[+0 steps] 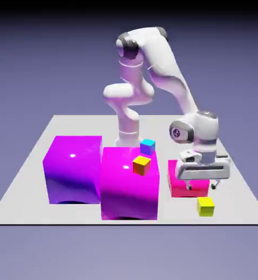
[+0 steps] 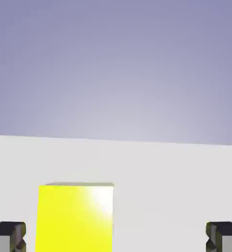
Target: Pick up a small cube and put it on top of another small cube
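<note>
Blue-violet backdrop stands behind the pale grey table (image 1: pixel 22 210), and nearest on that table sits the tiny plain lime-yellow cube (image 1: pixel 205 207), the 1 to pick up. Just behind it in the exterior view, the 2 grey fingers (image 2: pixel 227 242) hang spread wide with nothing between them, in front of a low pinkish-red block (image 1: pixel 188 191). In the hand view the cube lies nearer the left-hand tip, its edges nearly square to the grip, so I'd keep the angle, centre over it first, then lower straight down with both tips clear of its sides. Close gently, low on its faces; coming down off-centre could knock it or land 1 tip on top

Farther off, the tall magenta block (image 1: pixel 130 188) appears beneath an orange-yellow cube with a reddish side (image 1: pixel 141 165); behind that is a cyan-topped cube with a blue side (image 1: pixel 147 147). Whether that is the stacking target I can't tell, so lift high enough to clear the blocks and confirm the target before any release
</note>
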You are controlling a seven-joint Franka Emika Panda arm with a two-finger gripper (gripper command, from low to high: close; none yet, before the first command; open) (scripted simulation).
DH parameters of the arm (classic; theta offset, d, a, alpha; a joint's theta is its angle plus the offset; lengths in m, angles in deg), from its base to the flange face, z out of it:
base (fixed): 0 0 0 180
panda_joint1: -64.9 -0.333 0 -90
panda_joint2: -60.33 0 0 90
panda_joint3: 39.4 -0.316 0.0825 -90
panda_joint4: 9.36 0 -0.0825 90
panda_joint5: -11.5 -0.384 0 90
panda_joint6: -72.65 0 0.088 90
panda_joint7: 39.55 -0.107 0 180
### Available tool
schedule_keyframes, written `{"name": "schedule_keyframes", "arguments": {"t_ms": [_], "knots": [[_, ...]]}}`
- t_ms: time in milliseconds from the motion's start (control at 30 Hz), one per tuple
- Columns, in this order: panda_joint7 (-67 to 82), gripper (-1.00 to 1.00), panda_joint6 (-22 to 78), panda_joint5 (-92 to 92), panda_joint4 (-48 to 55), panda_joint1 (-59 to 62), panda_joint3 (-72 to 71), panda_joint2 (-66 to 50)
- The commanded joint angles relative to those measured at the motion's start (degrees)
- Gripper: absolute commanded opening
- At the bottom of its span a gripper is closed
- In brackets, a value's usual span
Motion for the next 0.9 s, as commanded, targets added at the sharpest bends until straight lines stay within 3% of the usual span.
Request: {"name": "schedule_keyframes", "arguments": {"t_ms": [0, 167, 200, 400, 867], "knots": [[0.0, 0.00, 0.0, 0.0, 0.0, 0.0, 0.0, 0.0], [-4.9, 0.00, -6.1, 6.4, 4.0, -5.3, 6.9, -9.8], [-4.9, -1.00, -6.1, 6.4, 4.0, -5.3, 6.9, -9.8], [0.6, -1.00, 0.1, -0.5, -0.3, -0.1, 0.0, 0.5], [35.3, -1.00, 7.7, -26.0, -17.8, -6.3, -0.4, 29.6]]}}
